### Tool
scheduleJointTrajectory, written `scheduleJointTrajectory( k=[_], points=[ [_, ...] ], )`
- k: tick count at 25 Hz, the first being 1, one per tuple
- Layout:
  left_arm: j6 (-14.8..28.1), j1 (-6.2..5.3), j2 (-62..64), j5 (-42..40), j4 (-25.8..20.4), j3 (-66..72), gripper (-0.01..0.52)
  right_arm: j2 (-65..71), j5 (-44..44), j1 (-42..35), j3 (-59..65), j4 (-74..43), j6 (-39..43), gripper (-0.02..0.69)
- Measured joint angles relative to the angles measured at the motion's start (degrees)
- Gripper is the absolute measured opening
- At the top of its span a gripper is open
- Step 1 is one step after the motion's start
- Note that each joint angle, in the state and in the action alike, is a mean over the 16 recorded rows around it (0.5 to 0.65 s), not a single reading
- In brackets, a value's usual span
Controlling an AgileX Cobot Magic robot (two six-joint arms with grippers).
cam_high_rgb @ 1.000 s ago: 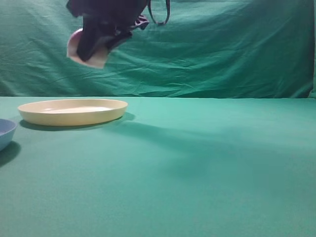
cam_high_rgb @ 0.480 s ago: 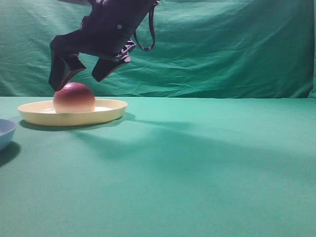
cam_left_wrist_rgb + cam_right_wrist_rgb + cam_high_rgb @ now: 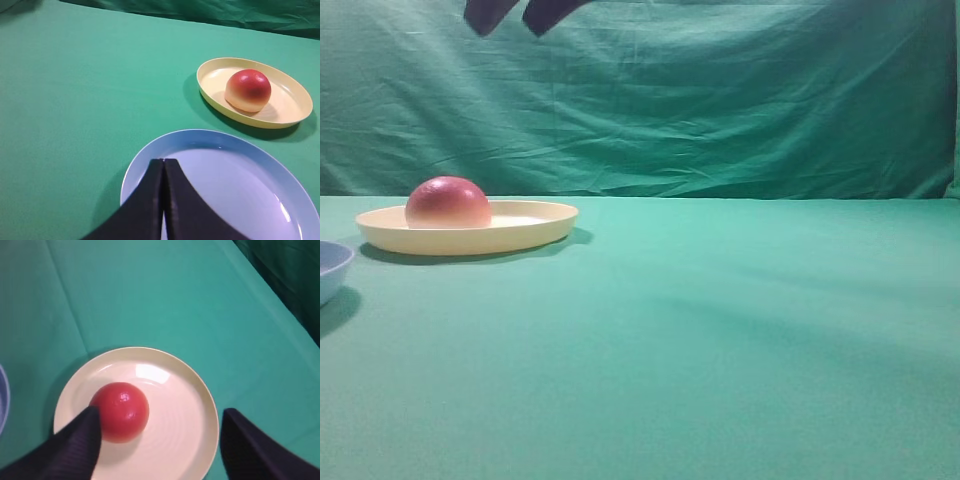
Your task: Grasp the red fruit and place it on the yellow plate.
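Observation:
The red fruit (image 3: 447, 203) sits dome-up on the left part of the yellow plate (image 3: 532, 226), free of any grip. My right gripper (image 3: 516, 12) hangs high above the plate at the top edge of the exterior view, with only its two dark fingertips showing, spread apart. From the right wrist view the red fruit (image 3: 121, 411) lies on the yellow plate (image 3: 192, 405) far below the open right gripper (image 3: 160, 415), whose jaws stand wide and hold nothing. My left gripper (image 3: 163, 161) is shut and empty, and the left wrist view shows the fruit (image 3: 247, 90) on the plate (image 3: 209, 86).
A light blue dish (image 3: 240, 175) lies right under the left gripper, near the yellow plate; its rim (image 3: 332, 265) shows at the left edge of the exterior view. Green cloth covers the table (image 3: 720, 330) and hangs behind it as a backdrop.
The right gripper carried the fruit down onto the yellow plate, let it go, and rose out of the top of the view. The fruit slid a little to the left on the plate.

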Motion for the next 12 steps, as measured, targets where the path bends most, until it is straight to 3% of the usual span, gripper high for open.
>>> scheduleJointTrajectory(
  k=[5, 12],
  points=[
    [0.0, 0.00, 0.0, 0.0, 0.0, 0.0, 0.000, -6.0, 5.8, -1.1, 2.2, -1.5, 5.6, 0.011],
    [0.0, 0.00, 0.0, 0.0, 0.0, 0.0, 0.000, -15.8, 4.6, -1.6, 11.6, -1.6, 9.0, 0.000]
  ],
)
